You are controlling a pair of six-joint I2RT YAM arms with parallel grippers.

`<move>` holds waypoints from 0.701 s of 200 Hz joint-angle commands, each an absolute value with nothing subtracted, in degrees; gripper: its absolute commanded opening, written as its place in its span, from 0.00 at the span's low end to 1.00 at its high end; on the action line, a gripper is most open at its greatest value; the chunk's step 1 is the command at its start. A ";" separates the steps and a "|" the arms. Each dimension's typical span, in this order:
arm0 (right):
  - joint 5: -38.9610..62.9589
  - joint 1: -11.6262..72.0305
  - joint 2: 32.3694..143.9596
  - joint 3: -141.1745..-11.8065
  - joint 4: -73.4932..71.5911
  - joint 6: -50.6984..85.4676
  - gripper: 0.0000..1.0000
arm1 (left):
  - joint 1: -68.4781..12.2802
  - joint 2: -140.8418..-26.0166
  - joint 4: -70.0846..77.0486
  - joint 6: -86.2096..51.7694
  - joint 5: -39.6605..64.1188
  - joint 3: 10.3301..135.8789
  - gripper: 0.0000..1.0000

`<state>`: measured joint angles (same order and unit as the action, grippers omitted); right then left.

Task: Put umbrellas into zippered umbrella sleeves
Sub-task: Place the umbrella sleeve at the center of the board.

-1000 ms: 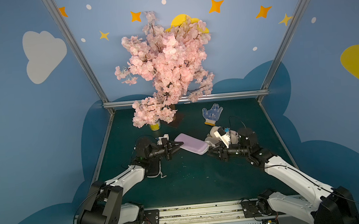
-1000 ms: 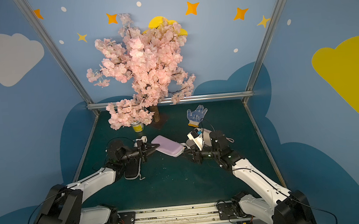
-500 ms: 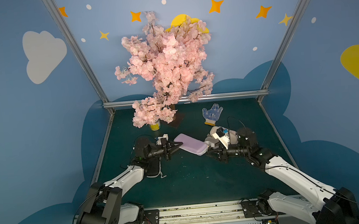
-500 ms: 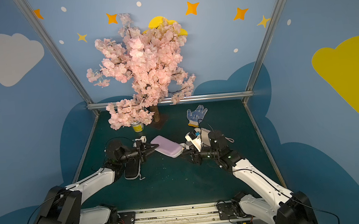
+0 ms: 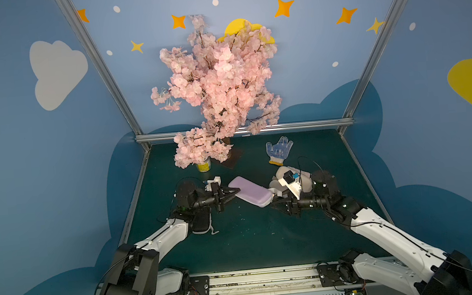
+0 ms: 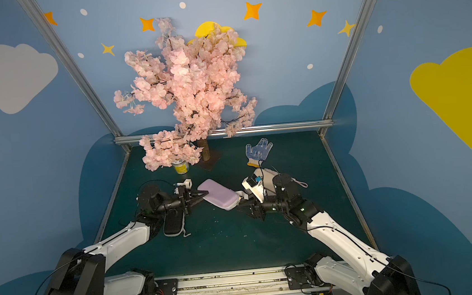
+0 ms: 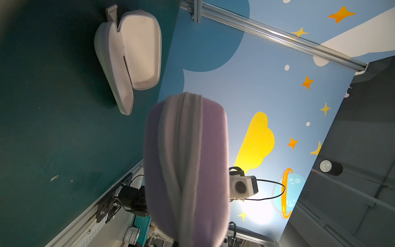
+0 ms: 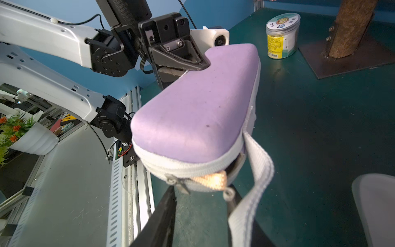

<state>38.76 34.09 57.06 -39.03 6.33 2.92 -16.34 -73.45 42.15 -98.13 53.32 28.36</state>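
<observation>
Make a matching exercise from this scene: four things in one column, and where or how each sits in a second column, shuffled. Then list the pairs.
Things
1. lavender sleeve
2. off-white sleeve
3. black sleeve
4. work glove

Places or states
A. flat on the table, near the back rail
B. lying open, cream lining showing
C. closed up, one end pinched in the left gripper
D. on the table, partly under the left arm

Pairs: 1-C, 2-B, 3-D, 4-A
</observation>
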 commanded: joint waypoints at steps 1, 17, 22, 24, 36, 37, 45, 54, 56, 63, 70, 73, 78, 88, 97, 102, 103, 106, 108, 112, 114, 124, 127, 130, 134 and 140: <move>31.51 34.72 55.29 -38.85 12.34 5.89 0.44 | -15.69 -73.17 33.24 -85.55 53.69 29.00 0.03; 28.03 34.65 54.15 -36.19 11.52 11.10 0.50 | -15.65 -73.60 19.42 -72.22 53.00 30.64 0.03; 25.09 34.55 53.42 -36.05 12.49 13.91 0.52 | -15.64 -74.00 16.35 -69.13 52.68 31.23 0.03; 24.09 34.43 53.13 -35.99 12.86 15.10 0.53 | -15.64 -74.24 15.69 -68.19 52.66 31.38 0.03; 21.00 33.31 51.21 -34.06 12.68 18.92 0.57 | -15.64 -76.54 12.65 -63.77 52.70 32.71 0.03; 20.74 33.22 51.09 -33.77 12.54 19.22 0.57 | -15.60 -76.81 12.39 -63.53 52.72 32.84 0.03; 18.96 32.53 50.28 -31.16 10.61 20.92 0.58 | -15.78 -79.23 12.57 -62.32 53.51 33.66 0.03; 18.84 32.41 50.01 -27.70 7.41 22.77 0.58 | -16.18 -82.90 14.63 -61.78 55.10 34.40 0.03; 19.12 32.43 50.05 -27.12 6.97 22.79 0.58 | -16.35 -83.48 15.35 -61.81 55.28 34.51 0.03; 19.35 32.81 50.57 -26.01 6.90 23.02 0.56 | -16.86 -86.74 17.99 -62.48 55.75 34.56 0.03; 20.29 33.16 51.55 -25.73 7.87 22.64 0.55 | -17.25 -89.83 20.66 -62.98 56.07 34.48 0.03; 21.00 33.33 52.11 -25.80 8.09 22.04 0.54 | -17.37 -91.11 21.64 -63.19 56.14 34.46 0.03; 20.95 33.86 52.95 -26.04 9.11 21.91 0.52 | -17.56 -93.13 22.96 -63.52 56.41 34.45 0.03; 19.48 35.35 54.32 -26.43 10.32 22.40 0.49 | -17.61 -96.73 24.15 -63.14 57.32 34.92 0.03; 18.72 36.30 55.41 -26.45 10.07 22.12 0.48 | -17.55 -99.01 22.31 -61.45 57.32 35.68 0.03; 18.49 36.53 55.96 -26.54 9.96 21.86 0.48 | -17.58 -99.72 19.86 -59.72 56.91 36.35 0.03; 18.43 36.59 56.06 -26.54 9.94 21.78 0.48 | -17.58 -99.78 19.34 -59.26 56.80 36.45 0.04; 18.31 36.64 56.43 -26.54 9.80 21.60 0.47 | -17.58 -100.06 17.57 -58.00 56.34 36.93 0.05; 18.22 36.71 56.67 -26.59 9.66 21.37 0.47 | -17.58 -100.12 16.30 -57.28 56.05 37.27 0.06; 18.12 36.81 57.23 -26.67 9.44 21.02 0.47 | -17.58 -100.11 13.55 -55.45 55.17 37.93 0.09; 18.11 36.82 57.51 -26.82 9.41 20.83 0.47 | -17.53 -100.09 12.00 -54.60 54.86 38.31 0.10; 18.02 37.15 59.07 -27.70 9.86 20.17 0.46 | -17.58 -99.54 4.31 -50.23 51.86 40.38 0.16; 17.97 37.31 59.59 -27.91 9.85 20.01 0.45 | -17.58 -99.29 2.43 -48.98 51.25 40.95 0.18; 17.94 37.52 60.12 -28.10 9.91 19.80 0.45 | -17.58 -99.08 0.79 -48.22 50.64 41.44 0.21; 17.73 37.80 60.89 -28.58 10.13 19.59 0.45 | -17.58 -98.77 -0.77 -47.22 50.01 41.98 0.24; 17.39 38.27 62.10 -29.20 10.62 19.43 0.44 | -17.57 -98.27 -2.58 -46.26 48.95 42.54 0.30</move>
<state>19.29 37.06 58.96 -26.37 10.13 20.58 -17.52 -99.94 11.18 -56.29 53.36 39.35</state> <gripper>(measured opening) 0.450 0.220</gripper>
